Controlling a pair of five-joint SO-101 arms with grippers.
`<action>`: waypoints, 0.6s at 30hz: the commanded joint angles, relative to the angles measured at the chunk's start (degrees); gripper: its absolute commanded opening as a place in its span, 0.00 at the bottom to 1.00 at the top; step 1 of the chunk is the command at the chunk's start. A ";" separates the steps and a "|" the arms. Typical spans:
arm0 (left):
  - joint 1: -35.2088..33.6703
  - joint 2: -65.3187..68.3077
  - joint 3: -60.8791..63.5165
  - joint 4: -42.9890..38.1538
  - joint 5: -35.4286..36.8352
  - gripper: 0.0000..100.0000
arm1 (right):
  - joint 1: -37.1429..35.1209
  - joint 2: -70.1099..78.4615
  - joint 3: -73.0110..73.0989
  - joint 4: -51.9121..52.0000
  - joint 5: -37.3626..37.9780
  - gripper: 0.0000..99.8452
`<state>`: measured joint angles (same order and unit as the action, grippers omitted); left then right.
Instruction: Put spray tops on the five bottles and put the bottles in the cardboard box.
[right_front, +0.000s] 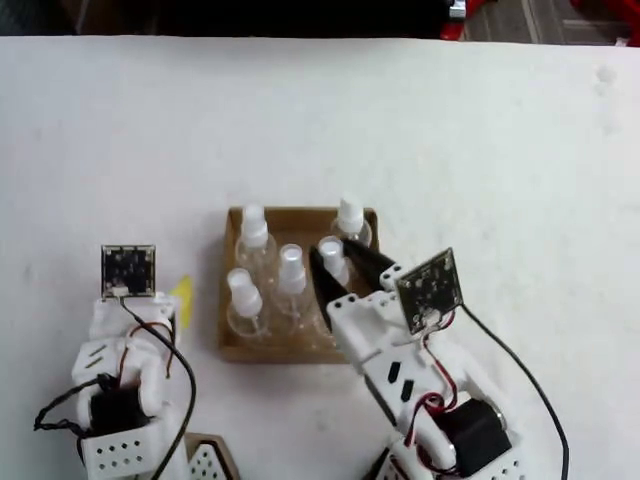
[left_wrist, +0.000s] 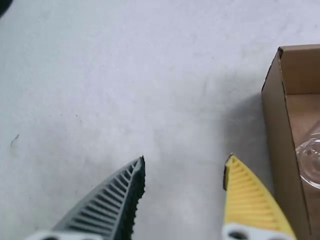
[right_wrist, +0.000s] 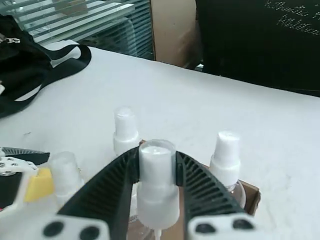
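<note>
Right pincer clamped on spray top of bottle, black fingers pressing cap from both sides. Bottle upright inside cardboard box, toward box's right side. Four other bottles, all capped, upright in same box. Left pincer spread apart, grey and yellow fingers over bare table, just beside box's outer wall.
</note>
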<state>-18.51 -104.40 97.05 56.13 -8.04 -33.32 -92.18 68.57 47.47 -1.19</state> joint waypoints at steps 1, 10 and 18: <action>-0.40 -0.48 -0.09 0.35 -0.70 0.24 | 2.59 -0.48 0.62 -1.45 0.26 0.01; -0.40 -0.48 -0.09 0.35 -0.70 0.24 | 0.92 -12.00 5.36 2.42 0.70 0.01; -0.40 -0.48 -0.09 0.35 -0.70 0.24 | 0.92 -11.30 12.57 -0.92 0.26 0.01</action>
<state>-18.51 -104.40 97.05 56.13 -8.04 -32.09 -102.99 80.97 48.09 -1.19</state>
